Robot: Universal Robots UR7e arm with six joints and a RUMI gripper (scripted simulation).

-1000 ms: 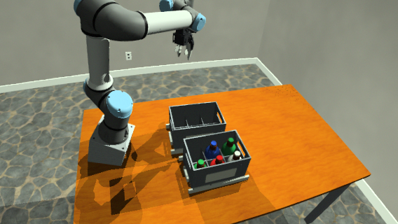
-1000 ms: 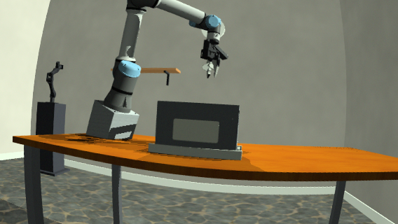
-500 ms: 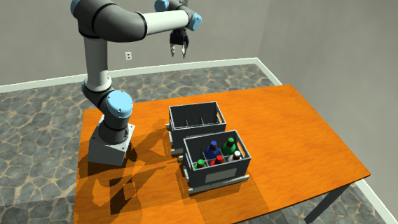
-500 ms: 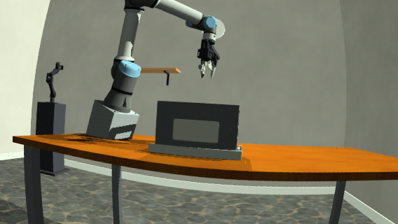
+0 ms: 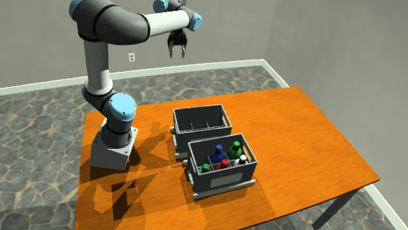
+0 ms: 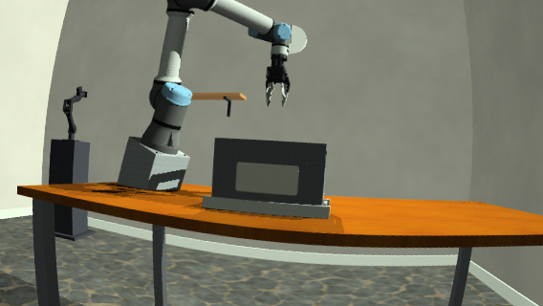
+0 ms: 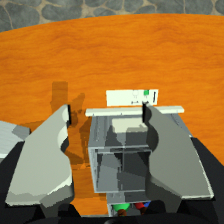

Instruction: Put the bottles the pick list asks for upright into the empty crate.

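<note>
A glossy orange wood-grain table (image 5: pixel 305 144) stands on a cobbled stone floor (image 5: pixel 36 118), far below the gripper (image 5: pixel 177 54). Its jaws hang partly spread, pinching nothing. Directly beneath sits the boxy grey empty crate (image 5: pixel 201 122); the white paper pick list (image 7: pixel 131 97) lies just beyond it.

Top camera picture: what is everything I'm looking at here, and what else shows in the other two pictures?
Table: one, orange wood, on a stone-patterned floor.
Empty crate: one, grey, with dividers, farther from the camera.
Full crate: one, grey, right in front of the empty one.
Bottles: five, all in the full crate; caps blue, green, green, red, white.
Paper strip: one, white, on the table beyond the empty crate, wrist picture only.
Arm: one, grey and white with blue joints.
Pincer: one, dark, high above the table, holding nothing.
</note>
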